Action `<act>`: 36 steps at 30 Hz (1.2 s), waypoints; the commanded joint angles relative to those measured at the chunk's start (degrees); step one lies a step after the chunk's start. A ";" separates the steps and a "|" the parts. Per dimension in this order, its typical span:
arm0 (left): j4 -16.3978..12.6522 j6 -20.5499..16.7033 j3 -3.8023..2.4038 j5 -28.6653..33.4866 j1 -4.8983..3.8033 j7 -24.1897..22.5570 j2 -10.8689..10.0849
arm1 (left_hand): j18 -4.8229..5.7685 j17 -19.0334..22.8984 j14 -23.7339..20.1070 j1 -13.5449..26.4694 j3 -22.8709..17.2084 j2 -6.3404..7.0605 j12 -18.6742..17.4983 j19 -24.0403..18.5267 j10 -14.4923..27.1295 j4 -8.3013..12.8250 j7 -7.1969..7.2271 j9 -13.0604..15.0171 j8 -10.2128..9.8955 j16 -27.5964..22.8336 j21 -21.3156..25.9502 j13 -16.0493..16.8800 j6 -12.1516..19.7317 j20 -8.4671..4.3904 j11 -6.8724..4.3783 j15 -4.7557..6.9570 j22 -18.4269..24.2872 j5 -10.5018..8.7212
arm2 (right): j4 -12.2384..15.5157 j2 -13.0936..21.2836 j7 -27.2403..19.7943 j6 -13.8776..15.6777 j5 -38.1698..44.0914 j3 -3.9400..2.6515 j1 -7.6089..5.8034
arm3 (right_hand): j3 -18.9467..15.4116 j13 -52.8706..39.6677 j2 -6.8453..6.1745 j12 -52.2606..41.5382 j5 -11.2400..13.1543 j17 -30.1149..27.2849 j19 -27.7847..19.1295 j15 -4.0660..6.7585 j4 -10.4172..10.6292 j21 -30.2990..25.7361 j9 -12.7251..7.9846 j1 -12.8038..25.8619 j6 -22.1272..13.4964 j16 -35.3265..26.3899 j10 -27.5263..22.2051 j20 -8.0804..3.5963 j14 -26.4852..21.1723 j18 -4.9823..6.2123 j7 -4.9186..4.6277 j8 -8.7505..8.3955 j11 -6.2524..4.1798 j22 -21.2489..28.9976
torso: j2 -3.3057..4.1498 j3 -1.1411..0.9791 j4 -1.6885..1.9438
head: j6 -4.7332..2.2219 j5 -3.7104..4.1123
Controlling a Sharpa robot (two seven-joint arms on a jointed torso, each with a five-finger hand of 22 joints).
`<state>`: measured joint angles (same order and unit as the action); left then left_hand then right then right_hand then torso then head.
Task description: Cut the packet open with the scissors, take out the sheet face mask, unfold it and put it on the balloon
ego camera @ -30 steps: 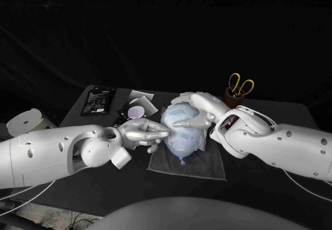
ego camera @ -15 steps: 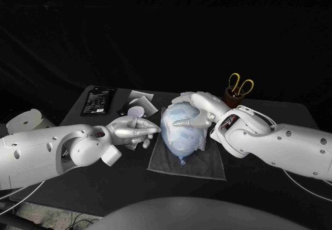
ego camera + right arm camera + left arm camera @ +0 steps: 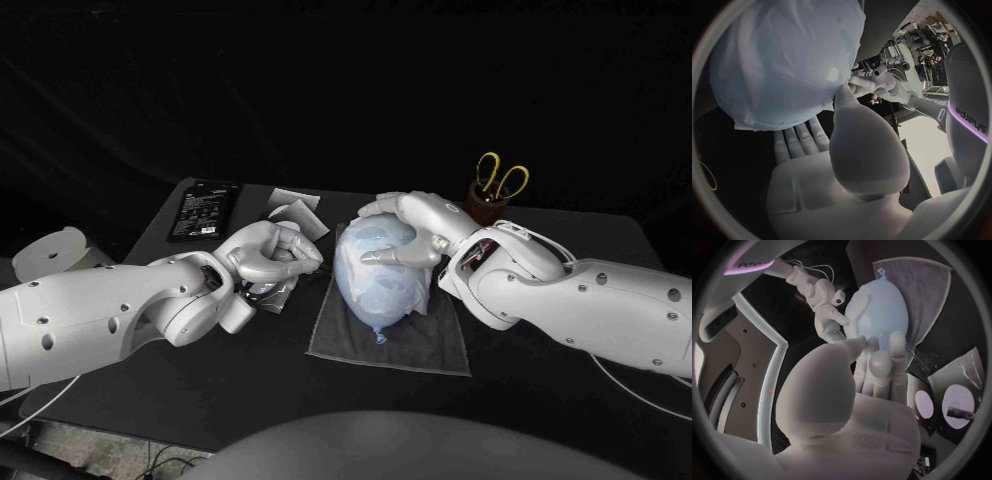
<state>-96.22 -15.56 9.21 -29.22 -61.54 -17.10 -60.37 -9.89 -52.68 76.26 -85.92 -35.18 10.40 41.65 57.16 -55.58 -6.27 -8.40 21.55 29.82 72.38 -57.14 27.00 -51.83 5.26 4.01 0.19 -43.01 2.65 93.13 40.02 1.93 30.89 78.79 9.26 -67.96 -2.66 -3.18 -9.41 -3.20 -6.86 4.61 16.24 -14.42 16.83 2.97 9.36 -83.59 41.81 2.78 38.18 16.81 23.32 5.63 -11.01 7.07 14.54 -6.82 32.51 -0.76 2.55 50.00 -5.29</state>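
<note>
Item: balloon [image 3: 372, 292], sheet face mask [image 3: 389, 250] draped over it; lies on grey cloth [image 3: 418, 345], centre of table [image 3: 577, 240]; right hand [image 3: 411, 225] cups its far end, evidently steadying; left hand [image 3: 274, 255] just beside, fingers curled, pinching something thin.

The head camera looks steeply down on the black table [image 3: 519, 395], arms entering from 8 and 4 o'clock, while each wrist camera sits close behind its own left hand [image 3: 271, 255] or right hand [image 3: 407, 225], facing the central balloon [image 3: 378, 270], which all three views share.
</note>
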 commanded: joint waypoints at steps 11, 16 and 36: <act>1.16 -19.04 -0.04 -12.54 0.12 7.10 3.96 | 2.97 -20.27 8.73 7.09 -1.30 3.82 22.88 12.81 -5.02 -2.27 3.94 13.61 16.08 11.33 -13.22 17.16 2.69 -2.04 -3.49 2.65 -16.49 0.12 | 0.13 -0.04 -0.01 -0.20 -0.07 0.00 0.04 | 0.57 0.06 0.67 0.11 0.41 -0.09 -0.13 0.01 0.00 0.36 0.11 0.15 0.55 -0.36 0.41 0.01 -0.39 0.27 -4.87 0.39 -0.15 0.06 | 0.01 -0.02 -0.03 | 0.00 0.20; 0.77 -17.69 -0.03 -13.54 0.18 8.76 4.73 | 3.61 -23.14 9.85 7.71 -0.31 4.64 28.61 14.96 -9.93 -2.47 4.88 16.35 19.71 12.55 -15.46 24.75 2.65 -2.65 -4.32 3.40 -19.53 0.11 | 0.13 -0.04 -0.01 -0.28 -0.08 0.00 0.04 | 0.57 0.06 0.67 0.11 0.41 -0.09 -0.13 0.01 0.00 0.36 0.11 0.15 0.55 -0.36 0.41 0.01 -0.39 0.27 -4.87 0.39 -0.15 0.06 | -0.03 -0.03 0.03 | 0.00 0.21; -0.33 -14.77 -0.04 -15.38 0.48 11.47 6.47 | 4.43 -26.87 11.13 9.13 5.29 5.12 33.48 17.53 -14.49 -3.87 6.64 23.62 27.35 13.97 -18.27 31.93 3.78 -3.67 -5.87 4.78 -23.49 0.15 | 0.11 -0.07 0.04 -0.51 -0.12 0.00 0.04 | 0.64 0.05 0.72 0.09 0.45 -0.11 -0.15 -0.01 0.00 0.36 0.12 0.16 0.63 -0.37 0.49 0.01 -0.47 0.26 -4.90 0.42 -0.12 0.07 | 0.00 -0.04 -0.03 | 0.00 0.42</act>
<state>-96.39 -31.20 9.21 -43.84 -61.10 -6.55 -54.09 -6.59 -74.94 83.93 -77.11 -30.11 15.92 74.90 74.24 -69.77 -10.11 -2.14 45.08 56.92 86.09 -75.12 58.74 -48.09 1.55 -1.92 4.53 -66.37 2.66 93.22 39.95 1.92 30.77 78.39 9.26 -67.95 -2.34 -3.18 -9.17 -3.20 -6.64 4.54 16.24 -14.41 16.83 2.97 9.40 -83.37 42.18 2.78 38.39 16.81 23.32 5.63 -11.04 7.30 14.33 -6.83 32.51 -0.76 2.55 50.00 -4.91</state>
